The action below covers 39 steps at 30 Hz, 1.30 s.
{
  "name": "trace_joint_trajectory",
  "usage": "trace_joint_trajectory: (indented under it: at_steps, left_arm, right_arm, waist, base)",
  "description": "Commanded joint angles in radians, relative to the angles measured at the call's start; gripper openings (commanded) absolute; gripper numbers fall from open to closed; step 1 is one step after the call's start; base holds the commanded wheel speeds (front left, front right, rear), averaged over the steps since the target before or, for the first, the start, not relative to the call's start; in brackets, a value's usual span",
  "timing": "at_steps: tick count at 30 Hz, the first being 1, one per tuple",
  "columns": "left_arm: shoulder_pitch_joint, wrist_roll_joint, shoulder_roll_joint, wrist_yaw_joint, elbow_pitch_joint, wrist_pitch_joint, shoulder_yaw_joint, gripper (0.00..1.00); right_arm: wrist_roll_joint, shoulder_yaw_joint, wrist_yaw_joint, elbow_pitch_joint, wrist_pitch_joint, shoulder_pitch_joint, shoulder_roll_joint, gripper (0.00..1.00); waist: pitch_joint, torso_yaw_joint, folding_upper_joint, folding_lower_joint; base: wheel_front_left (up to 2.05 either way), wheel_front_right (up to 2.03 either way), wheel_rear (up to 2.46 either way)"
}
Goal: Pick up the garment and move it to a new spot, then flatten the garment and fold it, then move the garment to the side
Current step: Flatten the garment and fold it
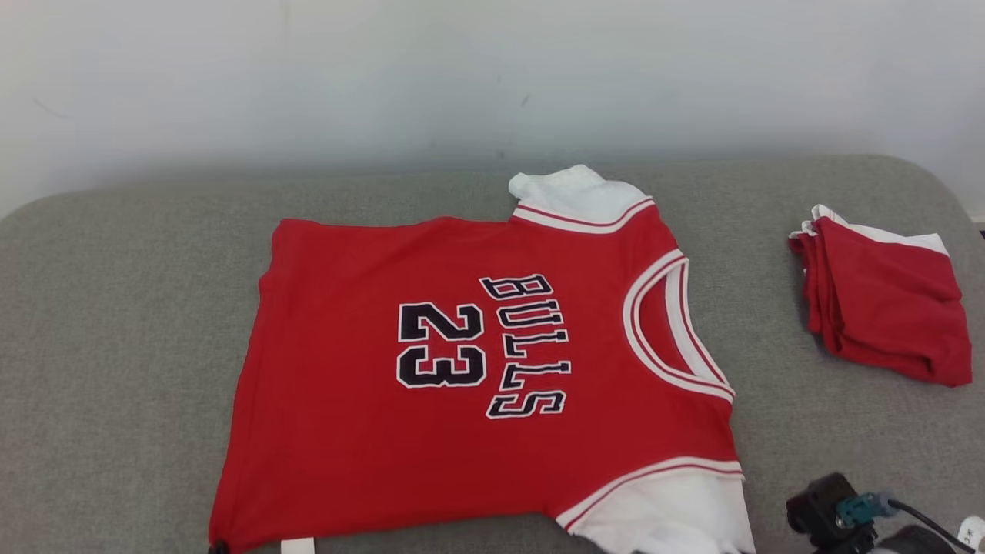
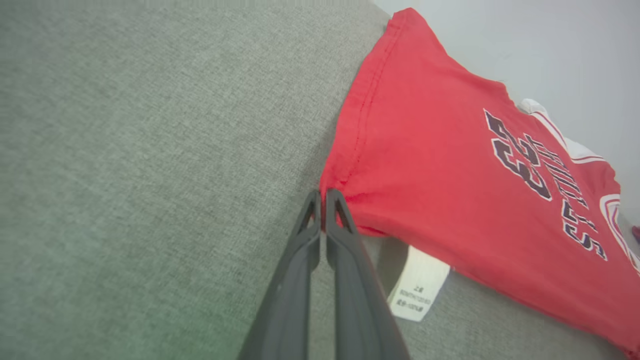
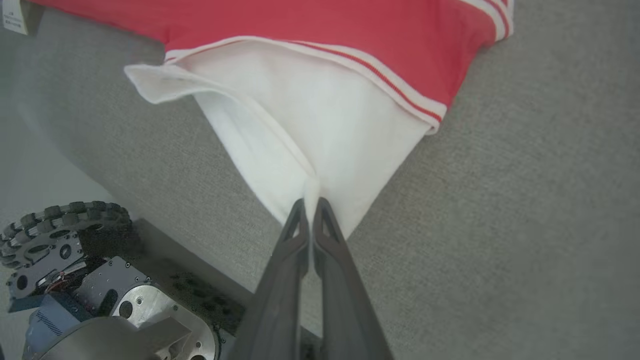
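The garment (image 1: 462, 369) is a red jersey with "BULLS 23" in black and white sleeves. It lies spread flat on the grey cushioned surface (image 1: 115, 346), neck to the right in the head view. My left gripper (image 2: 322, 194) is shut on the hem's near corner, and its dark tip shows at that corner (image 1: 219, 548) in the head view. My right gripper (image 3: 311, 201) is shut on the white sleeve (image 3: 320, 135), with a fold of white cloth pinched between its fingers. That sleeve (image 1: 677, 515) lies at the near right.
A second red and white garment (image 1: 885, 300) lies folded at the far right of the surface. A white care label (image 2: 419, 290) sticks out under the hem. A pale wall stands behind. My wheeled base (image 3: 60, 235) shows below the surface's near edge.
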Motion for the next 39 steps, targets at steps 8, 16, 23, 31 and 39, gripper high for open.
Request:
trace_joint_trajectory:
  at_steps: [8,16,23,31,39]
  left_arm:
    - [0.074,0.064,0.078,0.076,-0.124,0.065,-0.020,0.00]
    - [0.033,0.148,0.145,0.134,-0.244,0.126,-0.063,0.00]
    - [-0.131,0.247,0.180,0.139,-0.232,0.202,-0.140,0.00]
    - [-0.282,0.256,0.157,0.172,-0.120,0.275,-0.151,0.00]
    - [-0.406,0.268,0.130,0.158,0.018,0.272,-0.166,0.00]
  right_arm:
    - [0.037,-0.058,-0.003,-0.096,0.095,0.105,0.016,0.00]
    - [0.023,-0.070,-0.003,-0.167,0.044,0.029,0.015,0.00]
    - [-0.028,-0.005,-0.003,-0.124,-0.048,-0.162,-0.033,0.00]
    - [-0.080,0.063,-0.003,0.015,-0.198,-0.352,-0.059,0.00]
    - [-0.156,0.113,-0.003,0.149,-0.350,-0.476,-0.043,0.00]
  waist:
    - [0.016,0.000,0.0000,0.0000]
    - [0.031,0.010,0.0000,0.0000]
    - [0.054,0.020,0.0000,0.0000]
    - [0.091,0.042,0.0000,0.0000]
    - [0.129,0.053,0.0000,0.0000]
  base:
    - [0.00,0.00,0.00]
    - [0.00,0.00,0.00]
    - [0.00,0.00,0.00]
    - [0.00,0.00,0.00]
    - [0.00,0.00,0.00]
